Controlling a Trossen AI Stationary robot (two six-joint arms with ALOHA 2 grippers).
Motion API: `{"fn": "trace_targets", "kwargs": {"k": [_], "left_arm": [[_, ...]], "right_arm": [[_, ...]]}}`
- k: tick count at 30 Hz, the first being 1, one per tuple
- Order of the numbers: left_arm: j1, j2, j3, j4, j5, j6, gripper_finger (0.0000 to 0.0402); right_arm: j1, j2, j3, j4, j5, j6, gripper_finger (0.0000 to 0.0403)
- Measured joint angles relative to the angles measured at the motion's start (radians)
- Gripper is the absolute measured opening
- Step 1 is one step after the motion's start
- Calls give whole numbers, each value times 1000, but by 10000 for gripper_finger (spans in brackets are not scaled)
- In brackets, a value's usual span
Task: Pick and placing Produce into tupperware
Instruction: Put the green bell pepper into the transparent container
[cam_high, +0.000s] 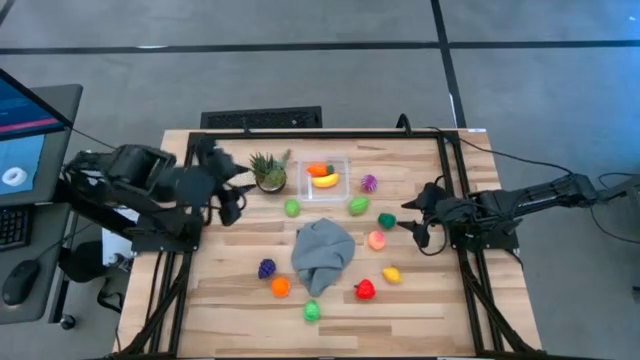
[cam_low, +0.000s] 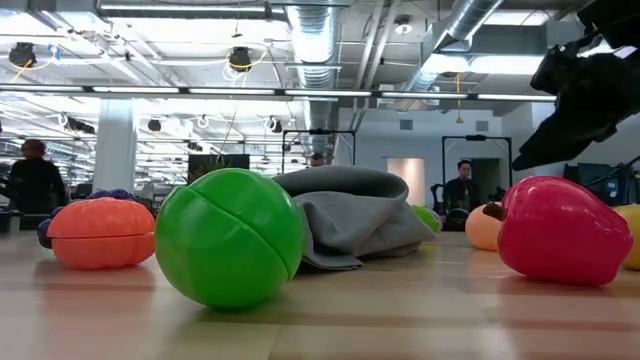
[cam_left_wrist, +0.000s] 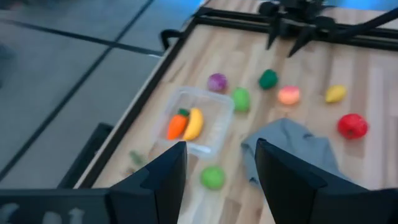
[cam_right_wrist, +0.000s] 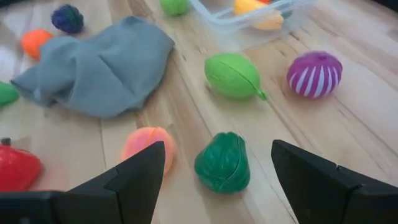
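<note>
The right claw hangs open and empty by the table's right edge, its fingers spread either side of a dark green piece lying just ahead of it. The left claw hovers open too, holding nothing, above the far left part of the table, near the potted plant.

The tupperware sits at the far middle, just beside the plant, with a banana and a carrot already inside. The rest of the produce is loose: a purple striped piece and a light green one near the box, a peach-coloured one, a yellow one, a red one, grapes, an orange one and two green balls.

My worry is that the pieces look smooth and rounded, so a claw closing off-centre could squirt one away or roll it into a neighbour; the peach piece lies close to the dark green one. The grey cloth in the middle could snag a low finger, or hide a piece. The light box might slide if knocked during a drop, and the left arm's reach passes near the plant.

The table is pale wood planks in a black frame. Beyond it is a wide workshop with ceiling ducts, strip lights, and people standing far off.
</note>
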Motion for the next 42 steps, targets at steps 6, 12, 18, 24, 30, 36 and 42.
{"fn": "trace_targets", "kwargs": {"k": [6, 12, 18, 24, 30, 36, 42], "left_arm": [[-197, 0, -1, -219, -245, -280, 181], [-336, -17, -72, -242, -406, -448, 180], [-386, -81, -224, -245, -417, -608, 180], [-409, -139, -371, -245, -418, -777, 180], [-431, -164, -448, -245, -421, -870, 180], [-431, -164, -459, -245, -425, -878, 180], [-431, -164, -459, -245, -426, -877, 180]], "right_arm": [[-4, 68, 0, -2, 9, 62, 317], [-47, 132, 0, 5, 19, 159, 337], [-93, 169, 0, 36, -34, 189, 372], [-141, 217, 0, 46, -114, 261, 375], [-166, 268, 0, 105, -137, 298, 372], [-183, 331, 0, 141, -163, 333, 372], [-183, 399, 0, 218, -198, 351, 370]]}}
